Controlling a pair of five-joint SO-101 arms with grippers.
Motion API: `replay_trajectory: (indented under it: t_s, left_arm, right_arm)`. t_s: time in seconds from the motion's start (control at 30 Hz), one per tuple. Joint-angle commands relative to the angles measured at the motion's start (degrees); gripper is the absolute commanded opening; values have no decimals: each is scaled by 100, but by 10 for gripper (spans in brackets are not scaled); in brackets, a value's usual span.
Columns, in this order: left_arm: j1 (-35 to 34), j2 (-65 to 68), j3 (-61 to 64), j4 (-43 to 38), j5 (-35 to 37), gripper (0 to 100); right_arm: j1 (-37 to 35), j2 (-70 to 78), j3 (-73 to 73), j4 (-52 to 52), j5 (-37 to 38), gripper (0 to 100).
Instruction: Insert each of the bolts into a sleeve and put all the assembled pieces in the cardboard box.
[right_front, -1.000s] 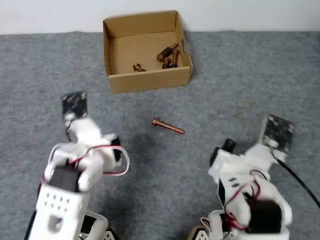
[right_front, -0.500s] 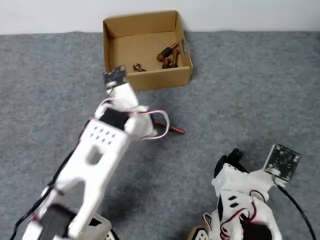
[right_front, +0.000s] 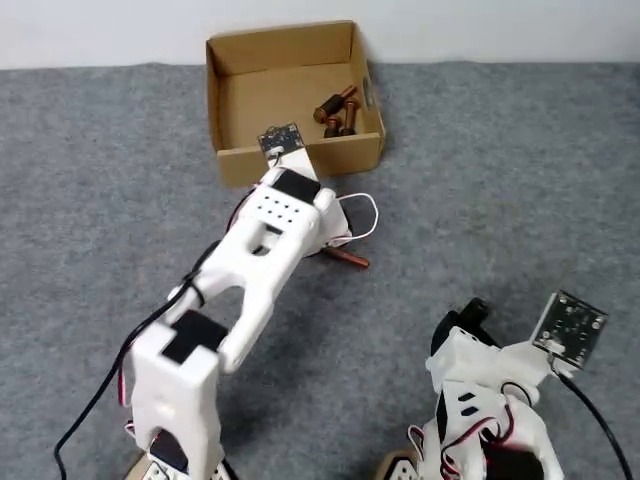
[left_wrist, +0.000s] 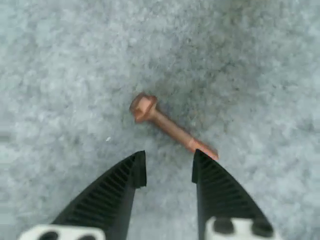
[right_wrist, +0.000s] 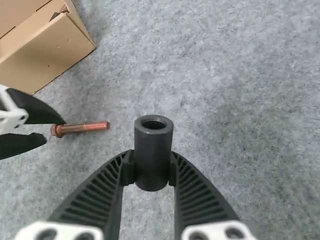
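A copper bolt (left_wrist: 170, 127) lies flat on the grey carpet, its hex head pointing toward my left gripper (left_wrist: 167, 167). That gripper is open and hovers by the bolt's head end. From above, the left arm (right_front: 280, 220) covers the bolt's head end. My right gripper (right_wrist: 152, 172) is shut on a black sleeve (right_wrist: 153, 150), held upright with its bore showing, near the table's front right. The cardboard box (right_front: 300, 160) at the back holds assembled pieces (right_front: 337, 108).
Grey carpet covers the table. The box's front corner (right_wrist: 60, 40) and the bolt (right_wrist: 80, 128) lie ahead of the right gripper, with the left gripper's black fingers (right_wrist: 30, 115) beside the bolt's head. Open carpet lies to the right of the box.
The left arm has swung out from the front left across the carpet to above the bolt. The right arm has drawn back slightly toward the front edge.
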Motion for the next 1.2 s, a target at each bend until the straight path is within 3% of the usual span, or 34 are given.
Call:
replay_trajectory:
  t_s: [0.0, 0.37, 0.57, 0.77, 0.97, 1.17]
  left_arm:
    - [9, 404, -629, 70, 44, 162]
    - [-396, 1662, -1560, 114, 62, 163]
    - [-571, 2207, -2246, 1020, 62, 156]
    - [-554, 2646, -3266, 1767, 35, 5]
    - [-422, 2673, -4198, 2664, -141, 2]
    - [-387, 1591, -4136, 2655, -404, 2]
  right_arm:
    - [22, 31, -18, -4, -62, 8]
    - [22, 31, -9, -4, -62, 8]
    - [22, 31, -9, -4, -62, 8]
    - [13, 31, -9, -4, -35, 8]
    - [4, 31, -35, 4, -26, 8]
    - [-40, 31, -158, 13, 246, 8]
